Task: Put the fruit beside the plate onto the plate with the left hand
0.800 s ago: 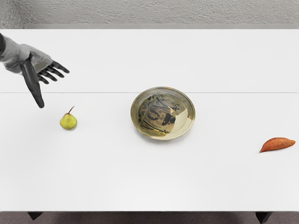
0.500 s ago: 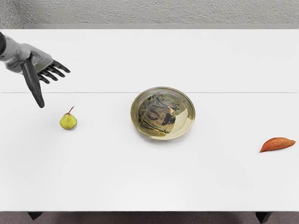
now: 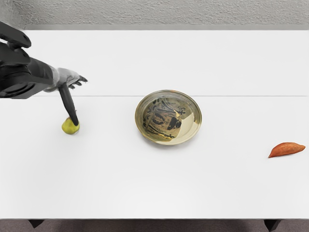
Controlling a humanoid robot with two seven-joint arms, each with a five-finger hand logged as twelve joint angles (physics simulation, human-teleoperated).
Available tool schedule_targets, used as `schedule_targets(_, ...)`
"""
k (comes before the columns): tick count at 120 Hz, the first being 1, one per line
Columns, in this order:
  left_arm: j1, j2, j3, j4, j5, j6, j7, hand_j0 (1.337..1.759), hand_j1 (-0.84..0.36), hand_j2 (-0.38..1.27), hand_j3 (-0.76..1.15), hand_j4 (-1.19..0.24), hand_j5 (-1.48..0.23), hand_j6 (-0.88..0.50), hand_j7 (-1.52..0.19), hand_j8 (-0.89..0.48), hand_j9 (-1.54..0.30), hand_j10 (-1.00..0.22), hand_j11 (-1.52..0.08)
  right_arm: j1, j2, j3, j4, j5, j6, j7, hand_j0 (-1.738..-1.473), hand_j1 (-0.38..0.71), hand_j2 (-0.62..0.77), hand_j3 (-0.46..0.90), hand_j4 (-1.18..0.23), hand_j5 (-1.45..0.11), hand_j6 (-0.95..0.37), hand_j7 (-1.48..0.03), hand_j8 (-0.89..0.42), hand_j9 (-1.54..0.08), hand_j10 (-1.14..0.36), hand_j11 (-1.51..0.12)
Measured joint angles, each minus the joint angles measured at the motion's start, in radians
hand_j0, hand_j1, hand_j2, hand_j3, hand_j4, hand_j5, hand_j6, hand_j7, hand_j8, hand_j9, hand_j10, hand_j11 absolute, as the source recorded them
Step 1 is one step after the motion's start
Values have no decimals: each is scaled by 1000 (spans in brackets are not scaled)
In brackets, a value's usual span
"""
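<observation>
Pear [image 3: 70, 127], small and yellow-green, sits on the white worktop [image 3: 145, 183] at 6 o'clock from the left hand [image 3: 66, 79], close beneath it. The left arm enters from the picture's left edge, and this hand is the only one in view, so it is the nearer one. The hand is open and holds nothing. Its short dark fingers [image 3: 78, 79] point toward 3 o'clock, while one long dark digit reaches down toward 6 o'clock. That digit's tip meets the top of the pear in this view; whether it truly presses on the fruit cannot be told. The pear's narrow end seems to point toward 12 o'clock, hidden behind the digit.

Outward from there, the plate [image 3: 193, 108], round with a dark painted pattern, lies at 3 o'clock from the pear, well apart from it. A reddish-brown sweet potato [image 3: 287, 149] lies far off at 4 o'clock from the plate.
</observation>
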Motion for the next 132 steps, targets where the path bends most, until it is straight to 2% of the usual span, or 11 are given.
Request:
schedule_targets(13,40,-53,-13,-61,-32,294,1,1658,338,2,0,-9,-11,-9,-11,-9,-11,-9,-11,0,0,0,0,0,0,0,-1658,-338,-2,0,-10,-12,-10,-12,-10,-12,-10,-12)
schedule_targets(25,66,-60,-14,-101,-23,407,3,1658,340,1,0,-8,-10,-8,-10,-8,-10,-8,-10,-1,0,0,0,0,0,0,-1658,-338,-2,0,-10,-12,-10,-12,-10,-12,-10,-12)
schedule_targets(28,80,-63,-14,-107,-15,421,13,1658,340,1,0,-7,-9,-8,-9,-7,-9,-7,-9,0,0,0,0,0,0,0,-1658,-338,-2,0,-10,-12,-10,-12,-10,-12,-10,-12)
schedule_targets(42,94,-82,-14,-122,27,448,106,1658,341,1,0,-7,-9,-7,-9,-7,-9,-7,-9,-1,0,0,0,0,0,0,-1658,-337,-2,0,-10,-13,-10,-13,-10,-13,-10,-13)
schedule_targets(57,113,-96,-18,-127,60,415,145,1658,341,1,0,-7,-9,-7,-9,-7,-9,-7,-9,-1,0,0,0,0,0,0,-1658,-337,-2,0,-10,-13,-10,-13,-10,-13,-10,-13)
schedule_targets(68,117,-98,-21,-128,68,405,154,1658,340,2,0,-7,-9,-8,-9,-7,-9,-7,-9,0,0,0,0,0,0,0,-1658,-337,-2,0,-10,-13,-10,-13,-10,-13,-10,-13)
schedule_targets(74,155,-108,-32,-126,71,404,156,1658,340,2,0,-8,-10,-8,-10,-8,-10,-8,-10,0,0,0,0,0,0,0,-1658,-337,-2,0,-10,-13,-10,-13,-10,-13,-10,-13)
schedule_targets(91,187,-112,-54,-116,73,414,156,1658,340,2,0,-8,-10,-8,-10,-8,-10,-8,-10,0,0,0,0,0,0,0,-1658,-337,-2,0,-10,-13,-10,-13,-10,-13,-10,-13)
schedule_targets(132,214,-111,-64,-97,47,499,154,1658,337,2,0,-11,-14,-11,-14,-11,-14,-11,-14,0,0,0,0,0,0,0,-1658,-337,-2,0,-10,-13,-10,-13,-10,-13,-10,-13)
